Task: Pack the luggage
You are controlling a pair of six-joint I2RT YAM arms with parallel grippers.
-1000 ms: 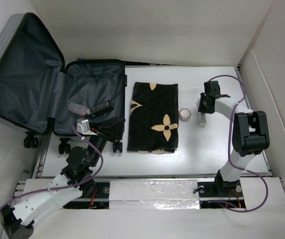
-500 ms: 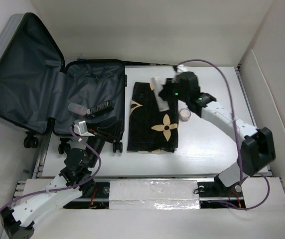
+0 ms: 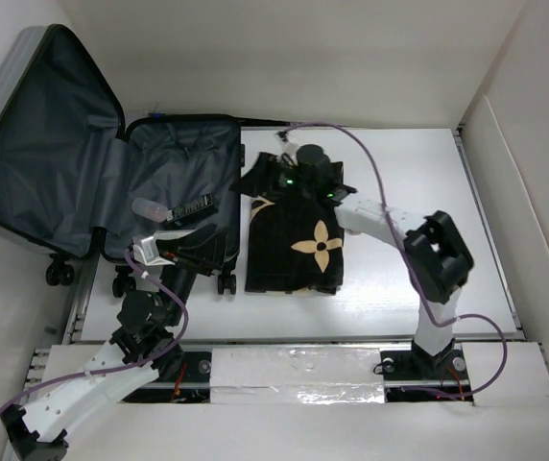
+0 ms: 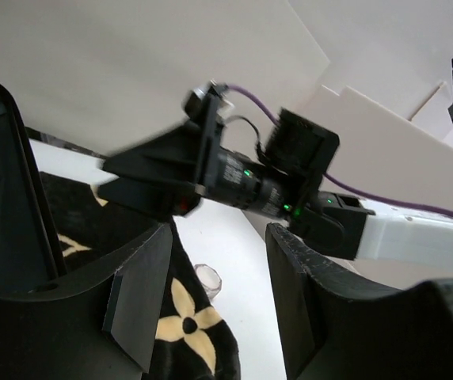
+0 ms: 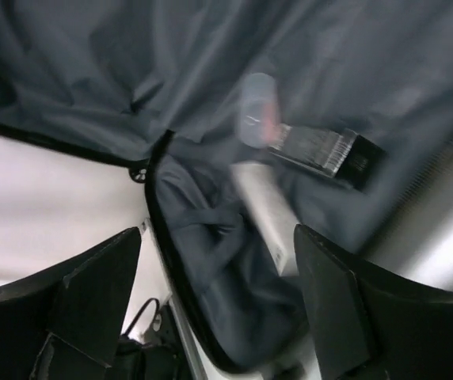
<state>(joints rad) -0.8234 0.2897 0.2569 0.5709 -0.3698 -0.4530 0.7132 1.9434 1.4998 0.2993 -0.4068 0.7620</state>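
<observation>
- Right fingers [image 5: 92,293] stood wide beside the open luggage [image 5: 353,71], its lining ahead of them; a blurred pale tube [image 5: 262,214] there, if loose, could bounce off the rim and out.
- Left fingers [image 4: 139,309], parted and empty, hovered beside its near edge; the arms could collide.

From high behind, the top camera looks down on the whole desk [image 3: 399,288]. The left wrist camera faces low across the flowered cloth [image 4: 199,336]; the right one peers closely into the luggage [image 5: 211,79].

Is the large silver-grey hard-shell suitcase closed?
No, the large silver-grey hard-shell suitcase lies open, its dark grey lining exposed.
</observation>
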